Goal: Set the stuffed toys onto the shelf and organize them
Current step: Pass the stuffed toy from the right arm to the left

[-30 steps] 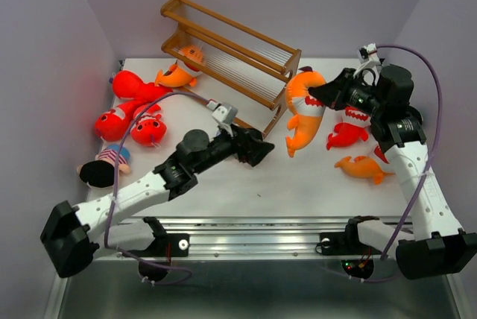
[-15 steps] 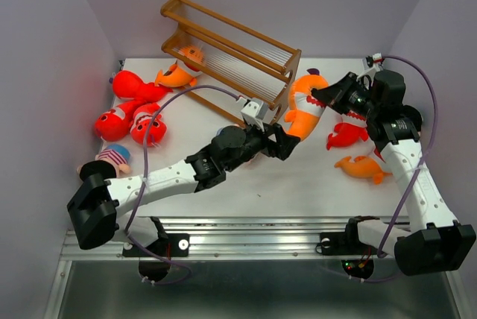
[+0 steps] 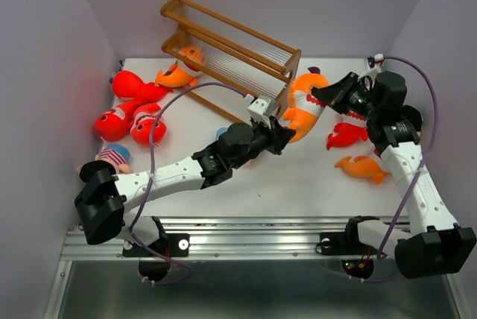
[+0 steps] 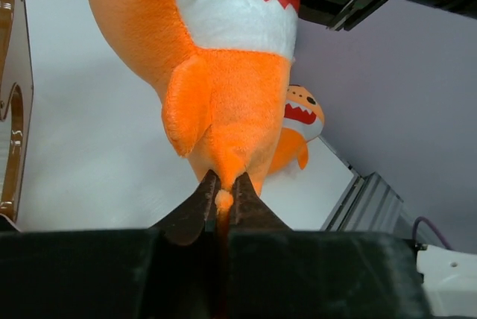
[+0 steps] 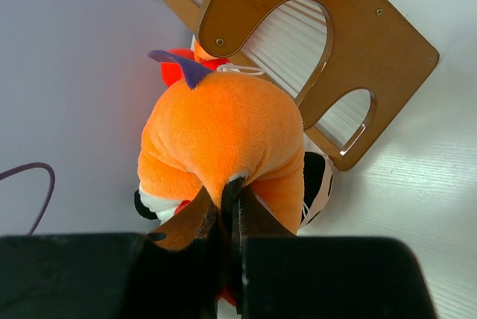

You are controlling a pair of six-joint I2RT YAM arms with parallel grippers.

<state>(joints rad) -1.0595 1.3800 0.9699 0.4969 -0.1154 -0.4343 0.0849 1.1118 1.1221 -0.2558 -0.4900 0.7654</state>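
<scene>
My left gripper (image 3: 282, 134) is pinched shut on the tail tip of the big orange shark (image 3: 302, 106), just in front of the right side panel of the shelf (image 3: 231, 51). In my left wrist view the two tips meet on a thin fold of orange plush. My right gripper (image 3: 322, 97) has its jaws squeezed narrow on the same shark's other end, a little further right of the shelf, so the toy is held between both my arms. My right wrist view shows the cut-out side panel just beyond the plush. A small orange fish (image 3: 179, 73) lies at the shelf's left end. Red sharks (image 3: 123, 114) and a striped doll (image 3: 108, 159) lie left of the shelf. A small red shark (image 3: 346, 135) and an orange shark (image 3: 361, 168) lie well right of it
</scene>
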